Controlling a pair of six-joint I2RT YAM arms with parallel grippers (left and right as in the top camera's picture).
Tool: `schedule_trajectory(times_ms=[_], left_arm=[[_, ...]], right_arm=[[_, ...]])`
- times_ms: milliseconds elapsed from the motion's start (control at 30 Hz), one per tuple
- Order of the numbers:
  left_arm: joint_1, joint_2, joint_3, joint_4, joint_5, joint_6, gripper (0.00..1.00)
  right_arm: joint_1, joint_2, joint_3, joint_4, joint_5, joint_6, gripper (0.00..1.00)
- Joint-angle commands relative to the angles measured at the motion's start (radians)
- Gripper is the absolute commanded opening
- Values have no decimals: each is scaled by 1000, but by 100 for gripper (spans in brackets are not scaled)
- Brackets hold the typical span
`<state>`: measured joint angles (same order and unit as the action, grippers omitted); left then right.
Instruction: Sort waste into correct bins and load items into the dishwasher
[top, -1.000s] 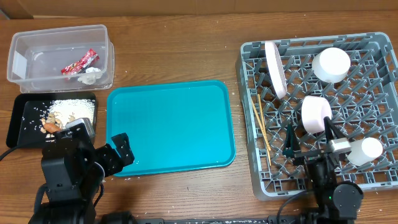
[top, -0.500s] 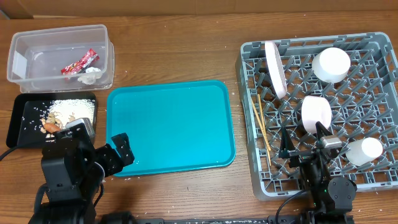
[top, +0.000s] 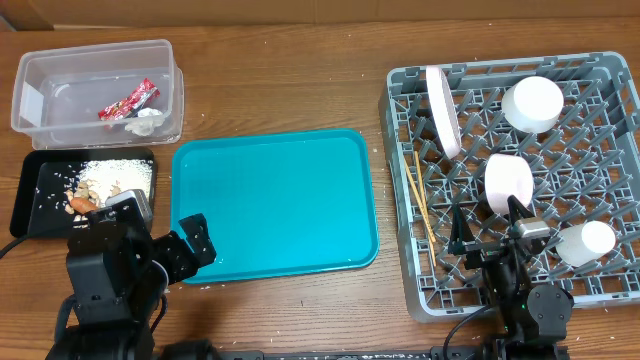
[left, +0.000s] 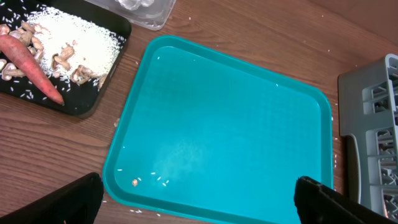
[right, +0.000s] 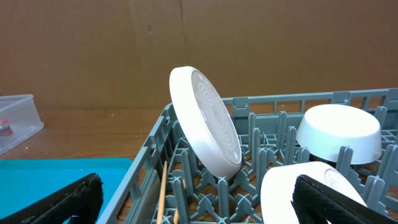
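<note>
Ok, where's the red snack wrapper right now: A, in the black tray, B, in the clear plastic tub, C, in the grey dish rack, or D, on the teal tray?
B: the overhead view shows the red wrapper lying inside the clear tub at the table's far left corner.

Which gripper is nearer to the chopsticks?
Right. The right gripper hovers over the front of the rack, just right of the chopsticks; the left gripper is far off, at the front-left corner of the teal tray.
</note>
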<state>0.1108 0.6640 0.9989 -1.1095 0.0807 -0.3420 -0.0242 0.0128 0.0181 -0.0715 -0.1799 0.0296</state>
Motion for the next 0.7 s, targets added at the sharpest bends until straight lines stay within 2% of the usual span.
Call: schedule_trajectory(times_ms=[0, 667], left_arm=[[-1, -1, -8, 3, -10, -14, 100], [1, -26, -9, -21, -10, -14, 100]], right_arm=[[5, -10, -10, 6, -8, 1, 100], [5, -10, -10, 6, -8, 1, 100]])
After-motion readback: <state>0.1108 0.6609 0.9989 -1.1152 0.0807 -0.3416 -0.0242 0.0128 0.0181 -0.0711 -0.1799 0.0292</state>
